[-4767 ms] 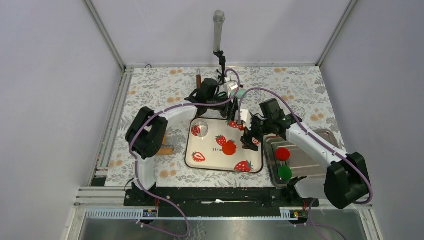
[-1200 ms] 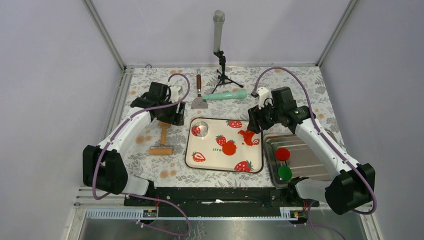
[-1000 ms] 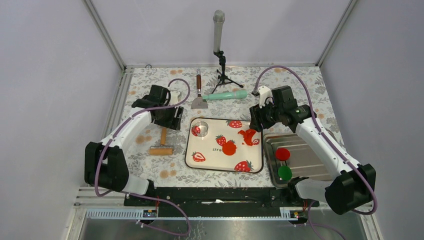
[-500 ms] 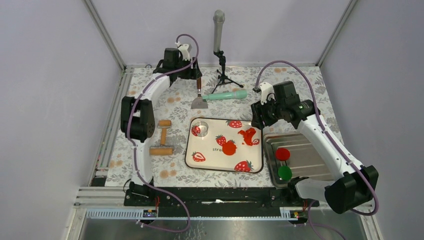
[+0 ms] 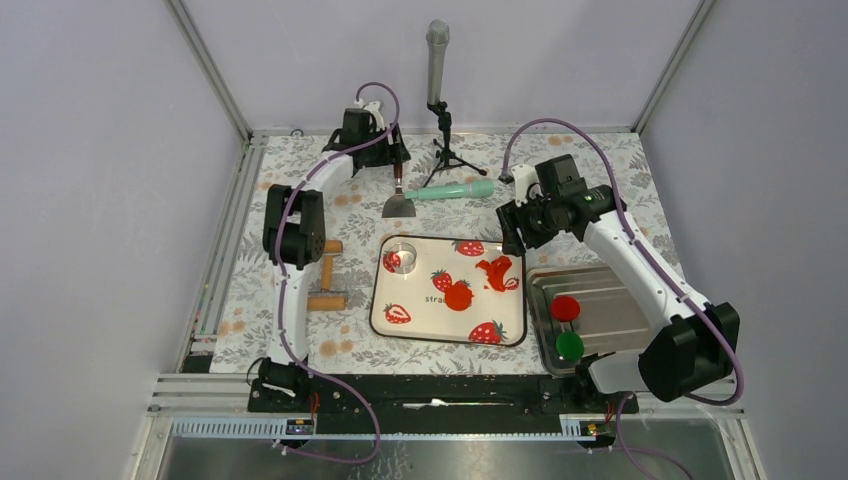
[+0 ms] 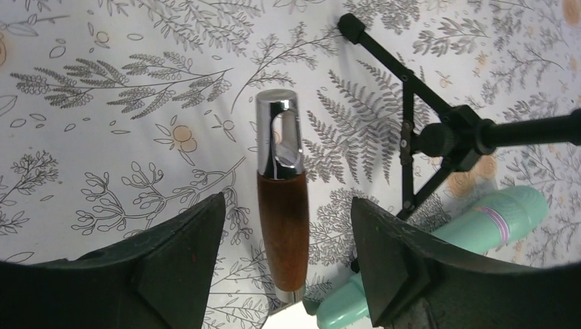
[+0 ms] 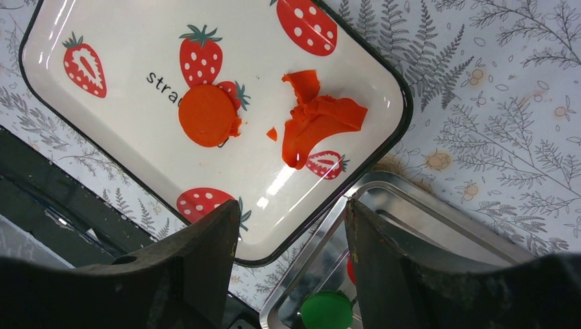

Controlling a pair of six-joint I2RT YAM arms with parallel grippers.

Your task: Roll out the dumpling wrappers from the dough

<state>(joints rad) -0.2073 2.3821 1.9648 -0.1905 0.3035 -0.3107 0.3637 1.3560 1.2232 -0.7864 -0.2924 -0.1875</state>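
At the far edge of the flowered surface (image 5: pixel 625 165), seen from above, the left hand (image 5: pixel 392 156) hangs over the handle of the scraper (image 5: pixel 399 205). The right hand (image 5: pixel 514 232) hovers released and empty above the far right corner of the strawberry tray (image 5: pixel 440 322), which carries the ragged dough (image 5: pixel 495 271), one round dumpling wrapper (image 5: pixel 459 295) and the ring cutter (image 5: pixel 403 256). From here the left fingers are masked by the wrist. In the left wrist view that hand is plainly released, its fingers (image 6: pixel 171 274) flanking the brown wooden grip without touching it. The step looks to be picking up the scraper. It would go best with a straight descent, square to the handle, closing on the wood rather than the slick chrome cap (image 6: pixel 277 133) and keeping clear of the tripod (image 6: pixel 438 137) and the teal rolling pin (image 6: pixel 493 219) on one side. The blade is cut off at the bottom edge. In the right wrist view the dough sits near the tray's corner, well apart from the wrapper, with a crumb (image 6: pixel 272 133) of clay between them. Beside the tray lies the metal tray (image 7: pixel 438 219) with a green disc (image 7: pixel 325 310). A red disc is almost wholly hidden behind a finger, the cutter is out of frame, and whether the dough sticks to the tray cannot be told.
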